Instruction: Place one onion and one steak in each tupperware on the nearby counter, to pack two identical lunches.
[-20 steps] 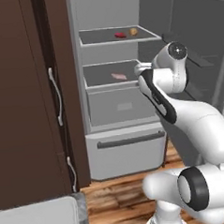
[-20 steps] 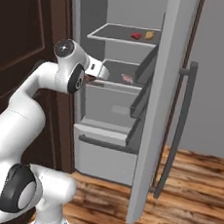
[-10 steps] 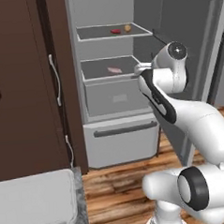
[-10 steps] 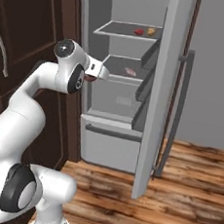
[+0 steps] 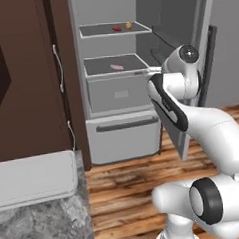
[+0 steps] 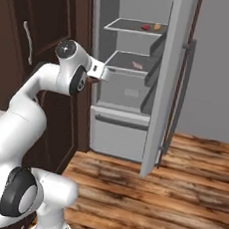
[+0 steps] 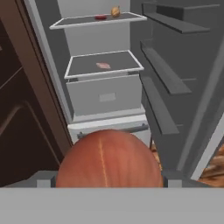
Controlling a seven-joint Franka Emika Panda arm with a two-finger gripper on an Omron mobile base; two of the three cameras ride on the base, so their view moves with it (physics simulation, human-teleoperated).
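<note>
A large red-brown onion sits between the fingertips of my gripper, which is shut on it. The gripper is held out in front of the open fridge, and the right base view shows it level with the middle shelf. A pink steak lies on the middle shelf. On the top shelf are a second onion and a dark red steak. A white tupperware rests on the marbled counter at the lower left.
The fridge door stands open on the right, with shelves on its inner side. Dark brown cabinets with silver handles flank the fridge on the left. A wooden floor lies between the base and the fridge.
The whole picture has shifted: the base has backed away from the fridge, bringing the counter and tupperware further into the left base view. The arm's pose is unchanged.
</note>
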